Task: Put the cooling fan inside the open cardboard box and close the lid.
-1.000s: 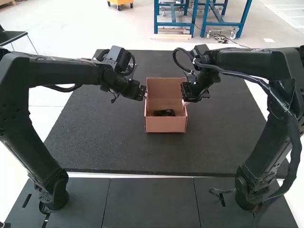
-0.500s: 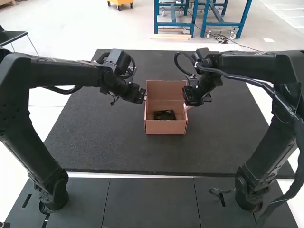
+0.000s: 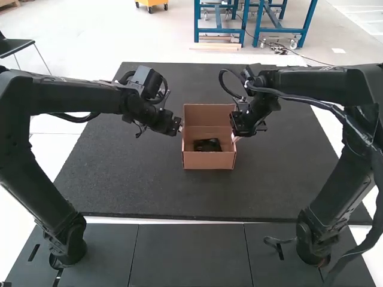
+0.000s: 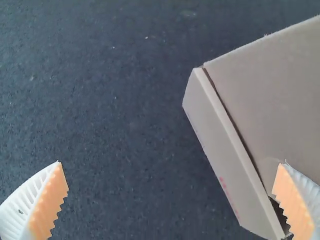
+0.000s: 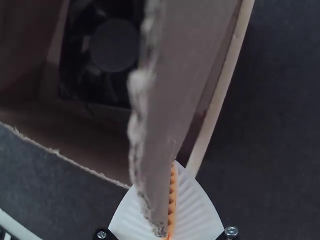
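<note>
Jaws of my right gripper pinched a box flap, my left gripper gaped wide; the fan was in, so I thought folding the lid came next.

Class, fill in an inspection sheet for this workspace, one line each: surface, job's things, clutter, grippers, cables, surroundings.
Surface: black mat, lying flat under the box.
Job's things: cardboard box stands open mid-mat; cooling fan lies inside it; lid not yet closed.
Clutter: nothing seen.
Grippers: left gripper beside the box's left wall, fingers open, holding nothing; right gripper shut on the box's right flap.
Cables: black cable loop at the right arm's wrist; another cable hangs under the left arm.
Surroundings: black panels in front of the mat carry both arm bases.
</note>
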`<state>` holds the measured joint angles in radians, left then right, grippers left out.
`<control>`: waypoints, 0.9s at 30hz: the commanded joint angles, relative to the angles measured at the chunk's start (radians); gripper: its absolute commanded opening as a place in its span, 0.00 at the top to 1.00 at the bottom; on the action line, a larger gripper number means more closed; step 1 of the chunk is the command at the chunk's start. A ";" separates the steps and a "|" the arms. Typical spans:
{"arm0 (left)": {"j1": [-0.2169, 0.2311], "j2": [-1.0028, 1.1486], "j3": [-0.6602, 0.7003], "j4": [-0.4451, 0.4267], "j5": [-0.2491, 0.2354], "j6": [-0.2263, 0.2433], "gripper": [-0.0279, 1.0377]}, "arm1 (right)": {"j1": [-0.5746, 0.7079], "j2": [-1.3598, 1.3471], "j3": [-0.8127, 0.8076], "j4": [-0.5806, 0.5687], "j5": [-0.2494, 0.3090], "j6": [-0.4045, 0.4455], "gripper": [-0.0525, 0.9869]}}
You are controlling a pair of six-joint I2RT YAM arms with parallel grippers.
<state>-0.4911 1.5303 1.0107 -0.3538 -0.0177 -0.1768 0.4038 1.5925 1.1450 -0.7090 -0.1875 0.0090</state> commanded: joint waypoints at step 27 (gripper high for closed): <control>0.129 -0.164 0.006 -0.056 -0.045 0.025 0.07 | 0.012 -0.258 0.088 -0.165 -0.040 0.011 0.24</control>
<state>-0.3874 1.3960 1.0069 -0.4286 -0.0399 -0.1650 0.4046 1.4086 1.1995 -0.8719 -0.2081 0.0086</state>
